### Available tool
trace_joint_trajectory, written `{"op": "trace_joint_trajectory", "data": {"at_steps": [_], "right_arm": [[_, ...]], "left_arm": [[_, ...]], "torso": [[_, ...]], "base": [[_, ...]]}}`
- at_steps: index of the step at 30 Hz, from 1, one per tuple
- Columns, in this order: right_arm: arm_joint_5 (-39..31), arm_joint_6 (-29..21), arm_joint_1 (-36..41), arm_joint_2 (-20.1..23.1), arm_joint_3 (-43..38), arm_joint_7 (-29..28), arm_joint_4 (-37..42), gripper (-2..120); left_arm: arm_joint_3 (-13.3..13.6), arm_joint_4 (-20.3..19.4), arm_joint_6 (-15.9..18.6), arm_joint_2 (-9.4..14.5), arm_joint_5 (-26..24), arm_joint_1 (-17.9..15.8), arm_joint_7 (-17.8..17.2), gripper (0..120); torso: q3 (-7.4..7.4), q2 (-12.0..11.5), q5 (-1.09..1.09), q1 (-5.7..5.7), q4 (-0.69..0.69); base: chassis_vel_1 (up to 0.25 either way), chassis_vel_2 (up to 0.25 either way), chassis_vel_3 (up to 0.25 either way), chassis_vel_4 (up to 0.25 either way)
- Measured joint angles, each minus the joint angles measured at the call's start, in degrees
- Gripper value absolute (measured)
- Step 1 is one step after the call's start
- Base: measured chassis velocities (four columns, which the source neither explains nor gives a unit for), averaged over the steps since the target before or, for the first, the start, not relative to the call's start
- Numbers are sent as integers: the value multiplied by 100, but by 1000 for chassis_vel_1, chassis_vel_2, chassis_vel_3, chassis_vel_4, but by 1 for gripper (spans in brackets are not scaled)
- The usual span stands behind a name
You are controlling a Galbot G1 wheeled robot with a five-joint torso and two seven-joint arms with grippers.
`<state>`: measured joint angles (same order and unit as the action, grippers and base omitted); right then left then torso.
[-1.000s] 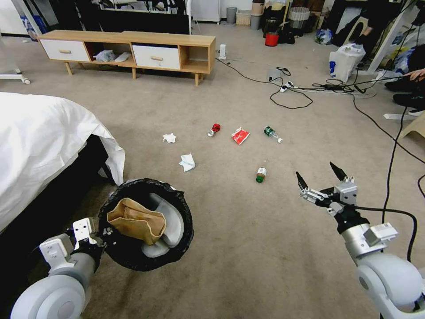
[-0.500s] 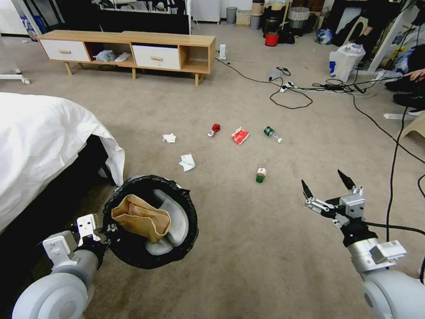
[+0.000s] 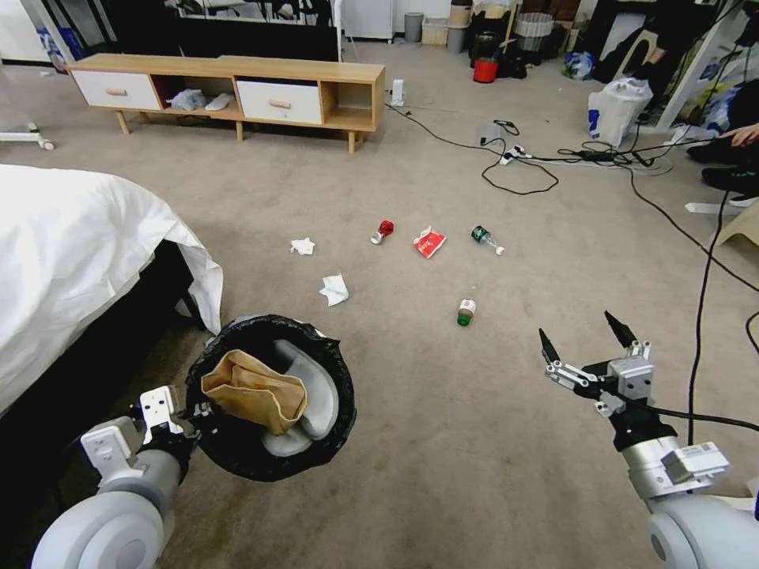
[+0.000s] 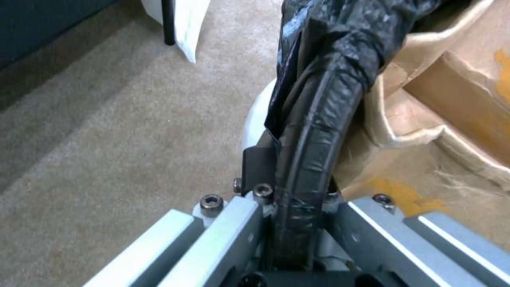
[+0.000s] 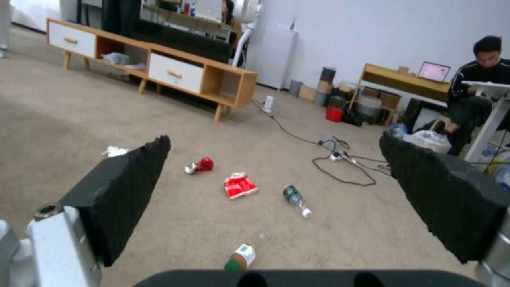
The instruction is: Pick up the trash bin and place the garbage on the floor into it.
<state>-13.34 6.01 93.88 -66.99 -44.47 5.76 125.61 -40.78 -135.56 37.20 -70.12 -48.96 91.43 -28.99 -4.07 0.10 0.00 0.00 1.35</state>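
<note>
So far I have my left gripper (image 4: pixel 297 207) clamped on the rim of the small round white bin with the crinkly black bag (image 3: pixel 316 442), lifted beside the white bed (image 3: pixel 71 253). One crumpled brown paper bag (image 3: pixel 253 391) is already inside. My right gripper (image 3: pixel 589 344) hangs wide open, holding nothing. Left on the carpet, I think: the near green-capped bottle (image 3: pixel 466 311), two white tissues (image 3: pixel 334 289), then the crushed red can (image 3: pixel 382 231), red-white wrapper (image 3: pixel 428 242) and far bottle (image 3: pixel 485 238).
</note>
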Motion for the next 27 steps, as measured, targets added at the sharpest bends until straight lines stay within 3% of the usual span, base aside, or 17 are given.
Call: {"op": "trace_joint_trajectory", "data": {"at_steps": [7,27], "right_arm": [[-27,9,43,-7,-87,24,40,100],[26,84,194,-191,-180,188,88,100]], "left_arm": [[40,0,-7,-41,14,-31,1,0],[61,1,-30,-41,54,7,23,0]], "torso": [[0,0,0,0,1],[0,0,-1,0,1]], "base": [[-98,76,79,-91],[-168,169,178,-170]]}}
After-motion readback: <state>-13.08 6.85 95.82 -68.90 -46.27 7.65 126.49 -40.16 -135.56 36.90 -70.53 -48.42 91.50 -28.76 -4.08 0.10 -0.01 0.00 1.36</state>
